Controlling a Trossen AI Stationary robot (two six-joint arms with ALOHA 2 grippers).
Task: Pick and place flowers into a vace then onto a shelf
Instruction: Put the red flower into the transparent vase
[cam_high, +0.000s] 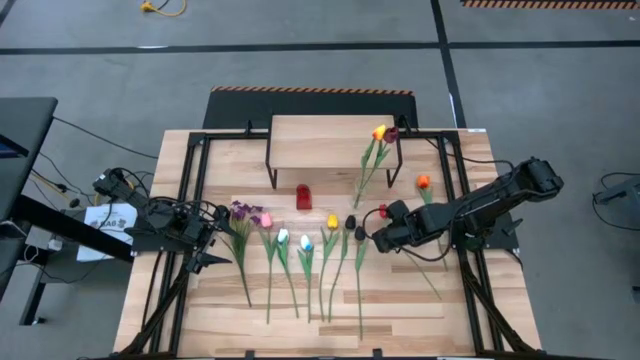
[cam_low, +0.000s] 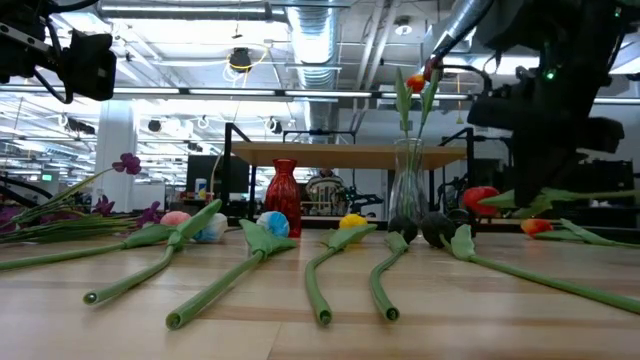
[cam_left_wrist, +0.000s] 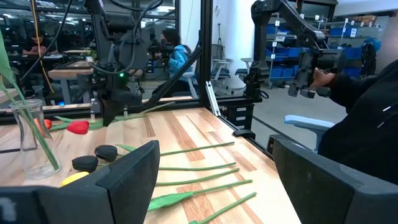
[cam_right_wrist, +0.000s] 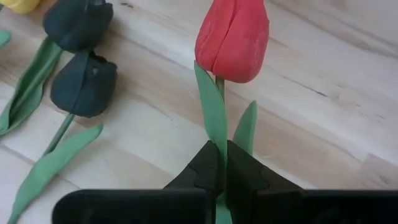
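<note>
Holding the red tulip (cam_right_wrist: 232, 38) by its stem, my right gripper (cam_right_wrist: 222, 167) has its fingers clamped together just below the bloom, right of centre in the high view. From the fingers the stem runs lengthwise toward the lower right; the glass vase (cam_high: 369, 181), already holding two flowers, stands up-frame beside the shelf (cam_high: 330, 133). I judge the right arm nearer it. I count about eight flowers still lying in a row, plus an orange one (cam_high: 423, 182). Left gripper (cam_high: 214, 247) waits spread apart, centre-left.
</note>
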